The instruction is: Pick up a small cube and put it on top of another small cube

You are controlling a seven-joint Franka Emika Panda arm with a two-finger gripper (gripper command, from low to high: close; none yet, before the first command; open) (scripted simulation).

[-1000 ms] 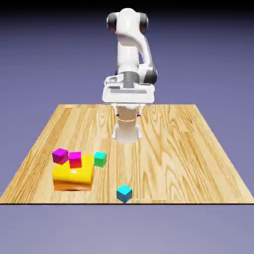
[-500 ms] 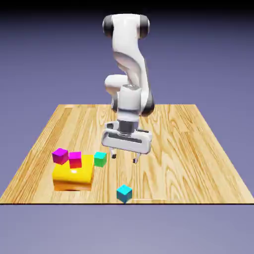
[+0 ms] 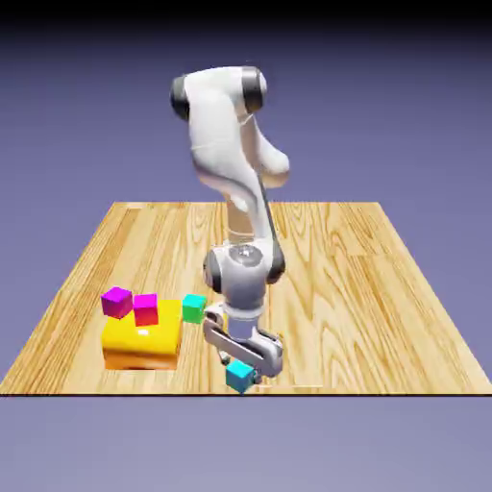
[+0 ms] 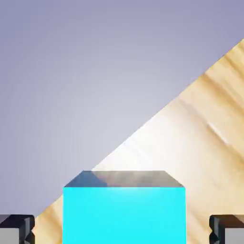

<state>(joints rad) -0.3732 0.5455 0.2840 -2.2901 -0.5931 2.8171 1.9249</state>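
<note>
So there's a chunky yellow-orange block (image 3: 142, 345) sitting on the wooden table (image 3: 365, 288), over toward the exterior view's left near the front edge. Behind everything it's just a plain blue-violet backdrop (image 3: 404, 106), which also fills much of the hand view.

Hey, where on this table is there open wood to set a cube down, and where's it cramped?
The table's whole half on the exterior view's right is bare wood, as is the far strip behind the arm. The near corner on the exterior view's left is crowded: the yellow block, purple cube, magenta cube and green cube. The gripper straddles the cyan cube at the near edge.
</note>
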